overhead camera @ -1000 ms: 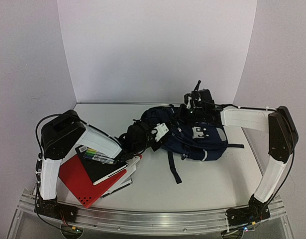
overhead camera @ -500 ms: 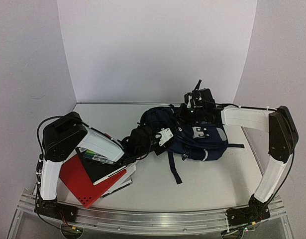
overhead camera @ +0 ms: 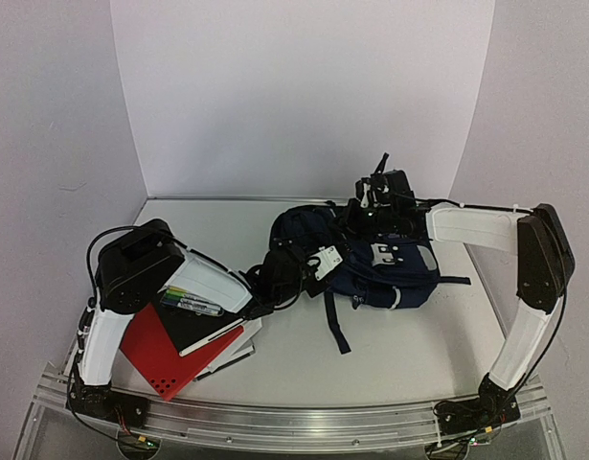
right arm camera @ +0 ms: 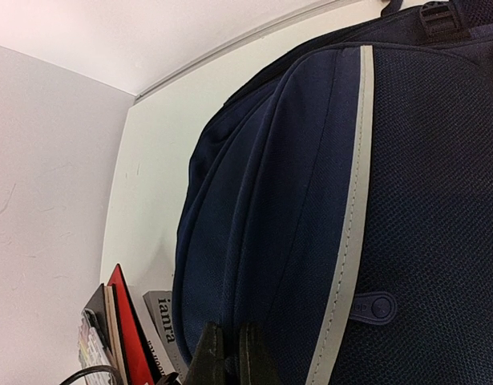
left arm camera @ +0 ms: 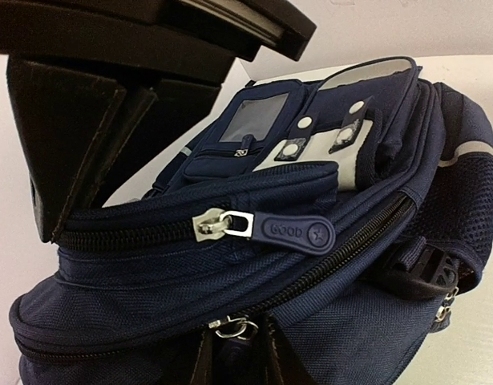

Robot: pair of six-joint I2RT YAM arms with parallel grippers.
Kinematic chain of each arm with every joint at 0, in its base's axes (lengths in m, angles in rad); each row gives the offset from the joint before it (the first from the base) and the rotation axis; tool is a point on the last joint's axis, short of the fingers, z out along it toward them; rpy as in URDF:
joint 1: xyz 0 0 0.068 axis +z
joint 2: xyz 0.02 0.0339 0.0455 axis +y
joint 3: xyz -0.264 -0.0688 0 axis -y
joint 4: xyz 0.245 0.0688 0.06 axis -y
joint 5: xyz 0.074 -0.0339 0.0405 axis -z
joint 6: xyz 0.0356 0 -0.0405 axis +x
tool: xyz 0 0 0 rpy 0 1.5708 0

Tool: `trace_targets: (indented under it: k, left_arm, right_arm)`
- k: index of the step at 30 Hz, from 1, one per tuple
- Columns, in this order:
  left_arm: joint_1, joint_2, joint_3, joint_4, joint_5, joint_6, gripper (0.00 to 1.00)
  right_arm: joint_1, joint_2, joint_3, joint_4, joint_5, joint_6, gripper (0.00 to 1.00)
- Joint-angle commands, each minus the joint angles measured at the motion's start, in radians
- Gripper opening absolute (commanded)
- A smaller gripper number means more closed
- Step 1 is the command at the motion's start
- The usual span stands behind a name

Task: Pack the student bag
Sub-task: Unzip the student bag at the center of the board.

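My left hand (left arm camera: 234, 357) is narrow, its tips pinching the small metal zipper pull (left arm camera: 230, 327), I judge to drag the compartment open. My right hand (right arm camera: 230, 357) is closed against the student bag (overhead camera: 409, 278), probably bracing it. Whether it nips fabric I cannot tell. The bag lies toward the counter's (overhead camera: 409, 364) far edge, right of middle. Notebooks (overhead camera: 189, 331) wait at the near-left corner.
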Motion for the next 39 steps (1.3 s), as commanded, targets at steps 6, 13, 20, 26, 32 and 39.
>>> trace_targets:
  k: [6, 13, 20, 26, 32, 39]
  left_arm:
    - [0.003, -0.053, 0.012, 0.029, -0.128, -0.05, 0.06]
    - [0.016, -0.156, 0.01, -0.175, -0.098, -0.199, 0.0]
    - [0.085, -0.234, 0.045, -0.457, 0.046, -0.41, 0.0]
    - [0.182, -0.283, 0.047, -0.578, 0.14, -0.547, 0.0]
    - [0.267, -0.304, 0.063, -0.672, 0.25, -0.583, 0.0]
    - [0.353, -0.283, 0.072, -0.721, 0.266, -0.609, 0.0]
  right_arm:
    - [0.007, -0.095, 0.022, 0.091, 0.003, -0.017, 0.0]
    - [0.007, -0.157, -0.032, 0.085, 0.057, -0.116, 0.0]
    - [0.008, -0.199, -0.076, 0.054, 0.008, -0.278, 0.0]
    - [0.011, -0.241, -0.114, 0.022, -0.058, -0.396, 0.0]
    - [0.043, -0.251, -0.117, -0.051, -0.106, -0.494, 0.0]
    - [0.087, -0.26, -0.125, -0.089, -0.134, -0.549, 0.0]
